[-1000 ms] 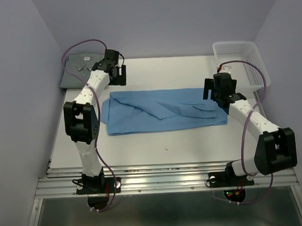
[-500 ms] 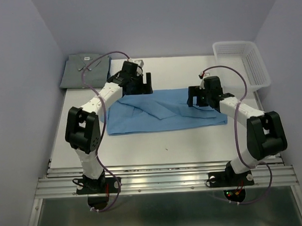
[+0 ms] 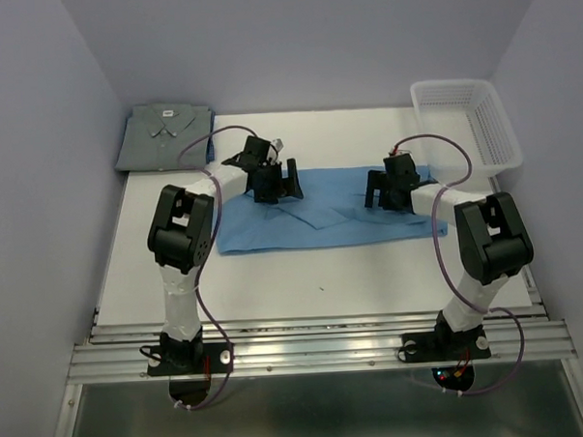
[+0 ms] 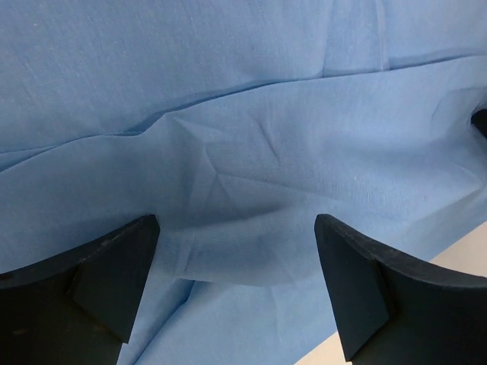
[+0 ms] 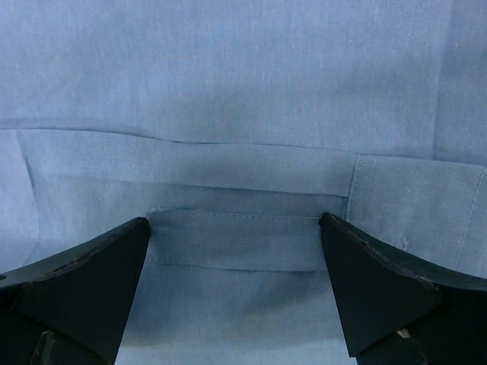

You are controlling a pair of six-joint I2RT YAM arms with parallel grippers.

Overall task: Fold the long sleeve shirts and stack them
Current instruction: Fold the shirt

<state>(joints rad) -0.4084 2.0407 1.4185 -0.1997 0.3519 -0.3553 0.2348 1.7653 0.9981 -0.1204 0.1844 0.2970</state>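
The sky-blue shirt (image 3: 321, 222) lies partly folded across the middle of the bench (image 3: 352, 274); the grey shirt (image 3: 165, 137) sits folded in its far left corner. The left hand (image 3: 283, 190) and right hand (image 3: 384, 197) hang low over the blue cloth, both spread, pinching nothing.

Soft, even overhead light, faint shadows under the arms, no glare; wrist views slightly soft close-up.

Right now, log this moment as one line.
left gripper open, close over light blue shirt | right gripper open, close over same shirt | grey shirt folded, far-left corner
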